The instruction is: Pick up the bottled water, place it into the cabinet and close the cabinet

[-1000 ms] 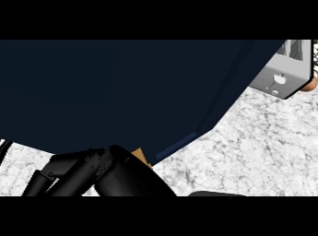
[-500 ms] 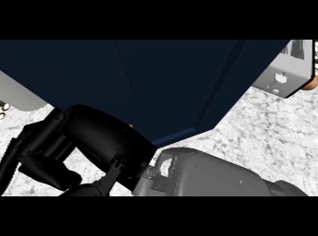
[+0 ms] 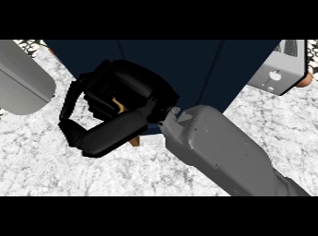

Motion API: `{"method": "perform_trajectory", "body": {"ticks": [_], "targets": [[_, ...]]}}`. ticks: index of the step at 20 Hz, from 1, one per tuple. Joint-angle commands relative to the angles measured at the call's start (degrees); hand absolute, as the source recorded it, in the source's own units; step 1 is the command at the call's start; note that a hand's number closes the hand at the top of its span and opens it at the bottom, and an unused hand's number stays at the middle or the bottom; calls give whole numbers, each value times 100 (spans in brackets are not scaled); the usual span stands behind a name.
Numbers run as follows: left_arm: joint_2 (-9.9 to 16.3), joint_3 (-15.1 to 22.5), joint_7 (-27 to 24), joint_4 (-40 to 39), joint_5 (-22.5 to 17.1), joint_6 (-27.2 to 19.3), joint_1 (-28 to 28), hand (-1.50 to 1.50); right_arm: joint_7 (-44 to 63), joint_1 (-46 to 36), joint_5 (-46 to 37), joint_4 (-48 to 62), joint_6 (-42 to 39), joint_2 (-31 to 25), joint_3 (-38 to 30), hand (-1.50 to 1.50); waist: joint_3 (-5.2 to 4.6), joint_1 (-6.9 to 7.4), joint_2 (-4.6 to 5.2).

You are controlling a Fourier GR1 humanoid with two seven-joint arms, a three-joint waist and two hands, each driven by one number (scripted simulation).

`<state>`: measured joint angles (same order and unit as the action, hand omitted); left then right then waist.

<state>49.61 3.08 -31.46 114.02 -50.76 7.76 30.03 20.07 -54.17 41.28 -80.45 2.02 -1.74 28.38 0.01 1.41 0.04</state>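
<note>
A white-grey marbled counter fills the lower view. A dark navy cabinet spans the top, and a silver toaster stands at its right. A grey forearm enters at lower right. The right hand lies against the cabinet front, fingers curled round something orange-brown, barely visible. The bottled water cannot be made out.
</note>
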Motion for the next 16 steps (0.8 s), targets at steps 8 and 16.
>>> {"method": "perform_trajectory", "body": {"ticks": [8,16], "targets": [[-168,-417,434,-109,-191,188,-199,-150,-1072,-239,-1096,1554,-98,-306,-808,150,-2,-32,26],[-278,-259,508,143,113,173,-179,-150,-1294,-363,-1291,1966,169,-448,-1178,150,-2,-10,40]]}}
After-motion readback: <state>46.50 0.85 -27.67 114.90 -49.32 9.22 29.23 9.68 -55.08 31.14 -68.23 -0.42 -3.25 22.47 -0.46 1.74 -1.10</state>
